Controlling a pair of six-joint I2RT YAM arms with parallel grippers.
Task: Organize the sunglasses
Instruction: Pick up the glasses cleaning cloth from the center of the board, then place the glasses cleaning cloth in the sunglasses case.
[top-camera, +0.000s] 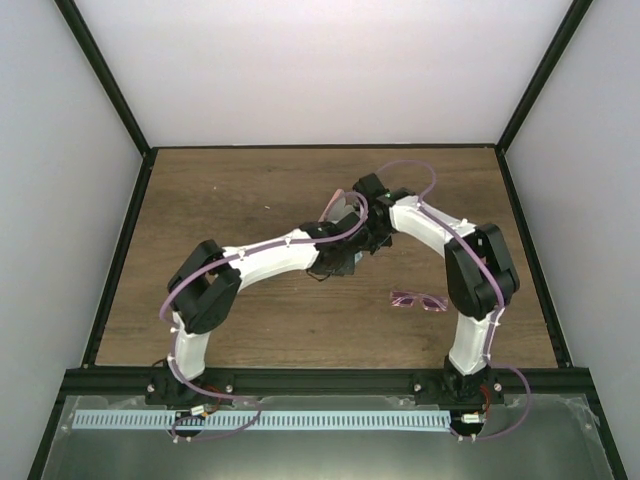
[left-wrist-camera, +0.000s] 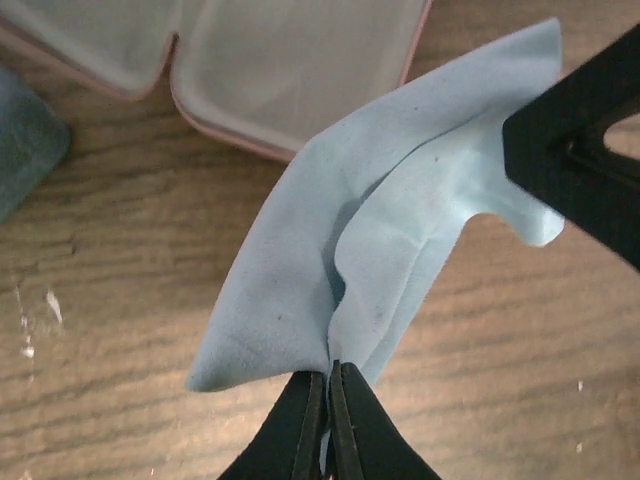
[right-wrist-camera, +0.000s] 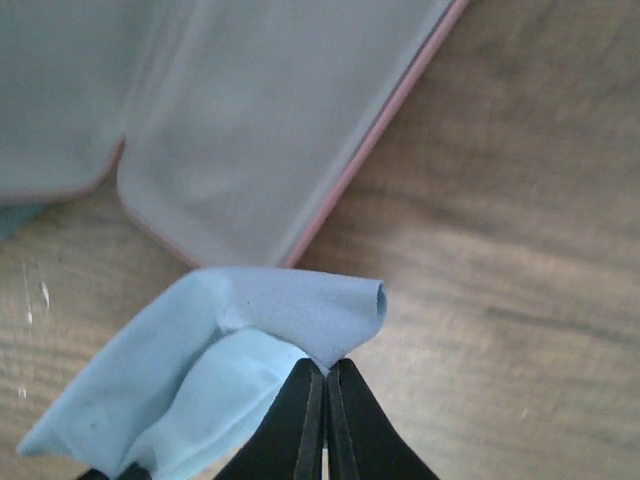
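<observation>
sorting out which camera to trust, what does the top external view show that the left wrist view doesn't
Only top external: the pinkish-purple sunglasses lying on the table. Only left wrist: the pale blue cloth, folded and pinched at two ends, by the left tool below and the right tool at the right, both shut on it. Both: the wooden table.

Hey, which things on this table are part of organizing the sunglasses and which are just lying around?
In the job: pink sunglasses; blue cloth, pinched by left gripper and right gripper; open pink case beside it.
Lying about: blue-grey thing at the left wrist view's edge, too cropped to identify.
</observation>
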